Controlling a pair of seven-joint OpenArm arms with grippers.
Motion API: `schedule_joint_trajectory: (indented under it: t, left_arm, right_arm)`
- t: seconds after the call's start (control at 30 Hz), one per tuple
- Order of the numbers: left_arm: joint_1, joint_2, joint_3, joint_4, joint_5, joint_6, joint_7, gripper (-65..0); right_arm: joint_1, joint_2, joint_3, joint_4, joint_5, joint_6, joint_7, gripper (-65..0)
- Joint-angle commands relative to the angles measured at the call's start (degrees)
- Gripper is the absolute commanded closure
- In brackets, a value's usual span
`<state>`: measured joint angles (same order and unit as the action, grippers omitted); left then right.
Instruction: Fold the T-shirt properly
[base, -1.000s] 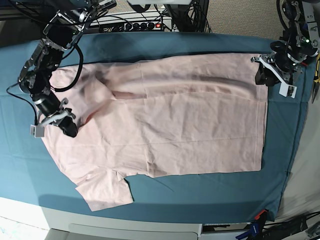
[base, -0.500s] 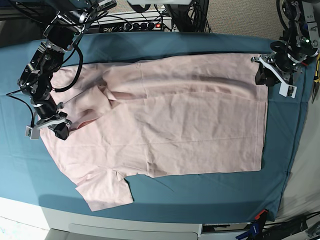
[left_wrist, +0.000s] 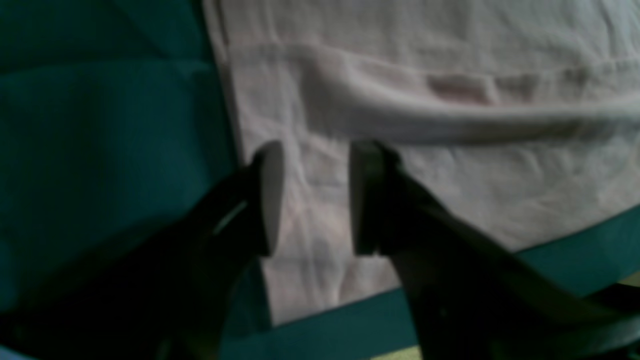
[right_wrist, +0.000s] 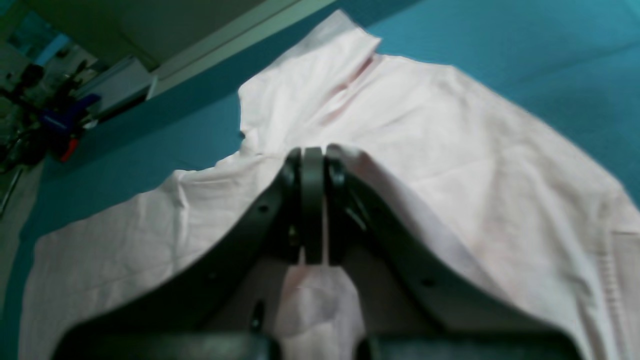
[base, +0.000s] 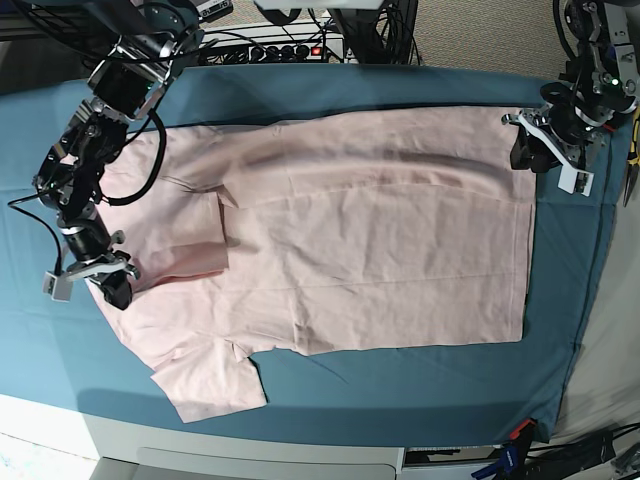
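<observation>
Item: large pale pink short-sleeved cotton T-shirt (base: 360, 240), spread plain side up across the teal table cloth (base: 300, 90). Right gripper (right_wrist: 314, 155): jaws pressed together, pinching a raised fold at the shirt's sleeve end. Left gripper (left_wrist: 312, 197): jaws spread, poised over the shirt's far hem corner.

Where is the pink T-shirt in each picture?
Base: the T-shirt fills the middle.
Left wrist: it covers the upper right, under the open left gripper.
Right wrist: it spreads across, pinched by the right gripper.
Shared landmark: the teal cloth.
</observation>
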<state>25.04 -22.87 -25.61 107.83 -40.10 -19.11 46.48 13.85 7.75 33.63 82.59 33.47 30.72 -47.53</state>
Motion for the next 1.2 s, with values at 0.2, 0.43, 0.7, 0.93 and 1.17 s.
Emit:
schedule_joint_trajectory:
  t: [0.2, 0.43, 0.7, 0.93, 1.17]
  left_arm:
    - [-0.13, -0.76, -0.39, 0.76, -0.59, -0.39, -1.07, -23.2]
    - [-0.11, -0.76, -0.37, 0.76, -0.57, -0.39, -1.03, -23.2]
    - [-0.13, -0.79, -0.37, 0.76, -0.59, -0.39, -1.03, -23.2]
    - [-0.15, -0.79, -0.37, 0.76, -0.63, -0.42, -1.05, -23.2]
    - [-0.26, -0.79, -0.37, 0.76, -1.95, -0.46, -0.85, -23.2]
  right_arm:
    - [1.53, 0.66, -3.08, 0.94, -1.66, 0.44, 0.02, -4.8]
    - [1.55, 1.01, -2.73, 0.96, -5.27, -1.55, -0.04, -29.6]
    - [1.16, 6.99, 5.66, 0.98, 11.34, -2.64, -22.21, -29.5]
    - [-8.04, 12.28, 21.11, 0.90, 13.42, -5.07, -23.43, -29.5]
    - [-14.99, 12.63, 21.75, -7.63, 18.80, -4.92, -24.92, -29.5]
